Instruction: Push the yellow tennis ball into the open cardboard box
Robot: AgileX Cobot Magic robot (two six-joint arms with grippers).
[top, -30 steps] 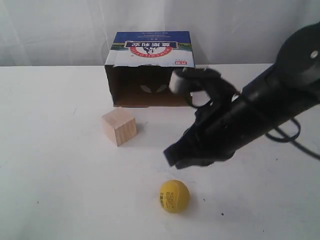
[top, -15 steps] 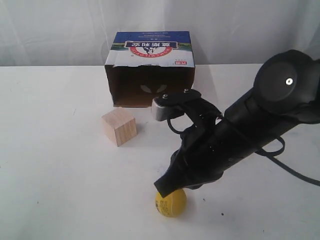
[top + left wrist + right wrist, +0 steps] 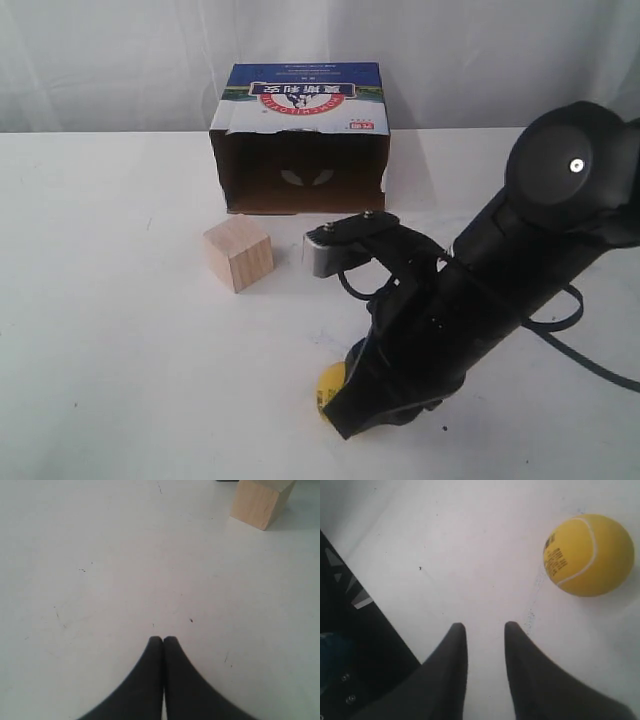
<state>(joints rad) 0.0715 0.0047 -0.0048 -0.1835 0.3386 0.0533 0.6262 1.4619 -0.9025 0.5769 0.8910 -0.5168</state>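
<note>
The yellow tennis ball (image 3: 588, 555) lies on the white tabletop (image 3: 100, 300), well apart from the open cardboard box (image 3: 300, 90), whose dark opening faces it. In the exterior view the right arm hides most of the ball. The right fingers (image 3: 455, 650) are slightly parted and hold nothing, with the ball beside them, not between. The left fingers (image 3: 152, 665) are pressed together, empty, well away from the wooden cube (image 3: 238, 255).

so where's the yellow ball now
Low in the middle of the exterior view, the yellow tennis ball is mostly hidden behind the right arm, below the wooden cube. The right wrist view shows it clear of the right hand.
</note>
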